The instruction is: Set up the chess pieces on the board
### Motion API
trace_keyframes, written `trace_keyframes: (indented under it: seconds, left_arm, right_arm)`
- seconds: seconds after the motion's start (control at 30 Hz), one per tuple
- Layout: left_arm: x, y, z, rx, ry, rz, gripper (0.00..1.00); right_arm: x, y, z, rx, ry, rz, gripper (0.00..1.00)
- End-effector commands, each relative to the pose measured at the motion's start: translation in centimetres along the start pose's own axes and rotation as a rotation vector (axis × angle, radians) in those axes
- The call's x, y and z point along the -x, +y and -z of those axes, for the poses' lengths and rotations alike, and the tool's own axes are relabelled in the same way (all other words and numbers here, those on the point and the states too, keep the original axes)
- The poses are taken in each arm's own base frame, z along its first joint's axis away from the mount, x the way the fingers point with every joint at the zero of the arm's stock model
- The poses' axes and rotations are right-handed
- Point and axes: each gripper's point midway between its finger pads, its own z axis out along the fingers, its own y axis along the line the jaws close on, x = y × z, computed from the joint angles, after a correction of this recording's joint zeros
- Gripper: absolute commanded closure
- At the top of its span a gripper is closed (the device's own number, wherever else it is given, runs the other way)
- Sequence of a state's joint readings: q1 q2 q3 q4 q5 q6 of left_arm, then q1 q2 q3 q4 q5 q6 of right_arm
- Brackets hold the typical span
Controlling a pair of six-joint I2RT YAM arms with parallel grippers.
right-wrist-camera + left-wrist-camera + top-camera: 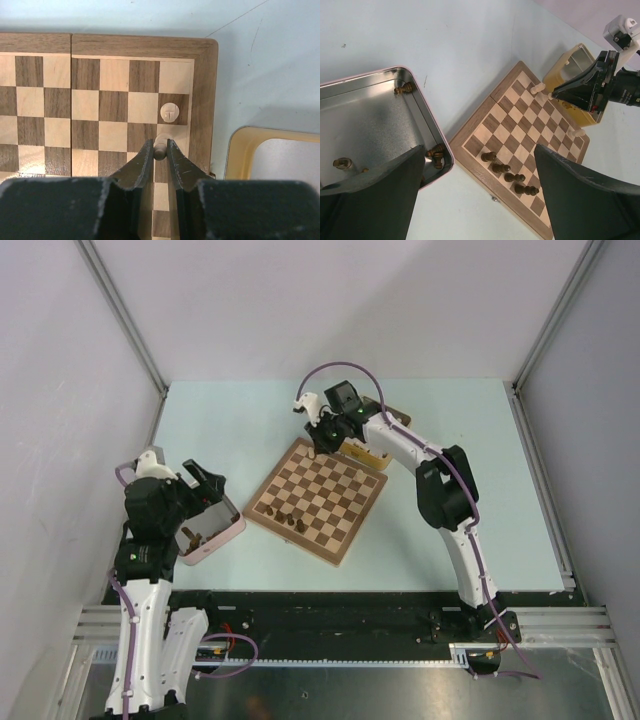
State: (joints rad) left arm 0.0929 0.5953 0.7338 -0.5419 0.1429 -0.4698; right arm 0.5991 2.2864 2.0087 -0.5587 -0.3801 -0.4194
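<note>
The board (330, 502) lies turned diamond-wise in the middle of the table. Several dark chess pieces (507, 172) stand in a row along its near edge. My right gripper (160, 149) is shut on a pale piece (161, 142) over a light square in the far corner column. One square beyond it stands another pale piece (170, 112). In the top view the right gripper (320, 445) is at the board's far corner. My left gripper (479, 150) hangs open and holds nothing, above the far end of the pink tin (422, 117).
The pink tin (215, 538) at the left holds a few dark pieces (436, 154), one of them in its far corner (404, 89). A yellow tin (365, 452) sits just past the board's far right side, next to the right gripper (555, 94).
</note>
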Motion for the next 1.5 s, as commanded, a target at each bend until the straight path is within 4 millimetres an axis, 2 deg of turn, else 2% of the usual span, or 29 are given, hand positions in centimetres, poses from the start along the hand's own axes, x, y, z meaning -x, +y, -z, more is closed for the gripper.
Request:
trace_keyframes:
  seconds: [0.0, 0.53, 1.2, 1.3, 1.33, 1.47]
  left_arm:
    - [0.7, -0.1, 0.2, -0.003, -0.018, -0.024, 0.05]
    - [0.6, 0.1, 0.0, 0.007, -0.014, -0.025, 0.05]
    - [0.7, -0.2, 0.2, -0.004, -0.019, -0.015, 0.05]
    - [0.7, -0.2, 0.2, -0.005, -0.020, -0.014, 0.05]
    - [0.7, -0.2, 0.2, -0.005, -0.018, -0.014, 0.05]
    - [0.7, -0.2, 0.3, -0.007, -0.019, -0.011, 0.05]
  right_arm:
    - [1.3, -0.1, -0.1, -0.009, -0.023, 0.016, 0.90]
    - [0.2, -0.2, -0.6, -0.016, 0.011, 0.018, 0.87]
    - [0.2, -0.9, -0.8, -0.040, 0.006, 0.014, 0.86]
    - [0.1, -0.6, -0.9, -0.026, 0.009, 0.011, 0.84]
    - [0.0, -0.6, -0.9, -0.023, 0.010, 0.009, 0.79]
    - [0.2, -0.5, -0.8, -0.019, 0.005, 0.009, 0.69]
